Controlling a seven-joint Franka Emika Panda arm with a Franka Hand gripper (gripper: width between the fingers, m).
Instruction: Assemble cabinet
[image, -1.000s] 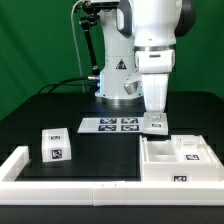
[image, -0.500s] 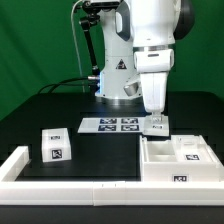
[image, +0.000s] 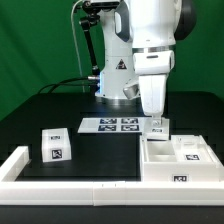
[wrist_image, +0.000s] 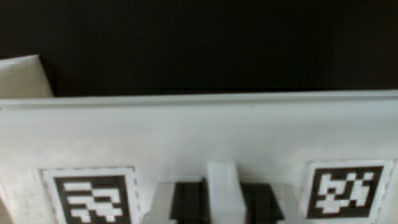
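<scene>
The large white cabinet body (image: 178, 160) lies open at the exterior view's right, with tags on its front and inside. My gripper (image: 157, 119) hangs just behind its back left corner, shut on a small white tagged piece (image: 157, 127) held by a thin edge. In the wrist view the dark fingers (wrist_image: 185, 202) of my gripper (wrist_image: 221, 198) clamp a thin white rib, and below lies a white panel (wrist_image: 196, 125) with two tags. Another small white tagged block (image: 56, 145) stands on the table at the exterior view's left.
The marker board (image: 108, 125) lies flat in the middle behind the parts. A long low white rail (image: 70, 185) runs along the front and turns up at the exterior view's left. The arm's base (image: 115, 85) stands at the back on the black table.
My gripper with the small white piece has moved level, closer to the cabinet body's back left corner. The other parts have not moved.
</scene>
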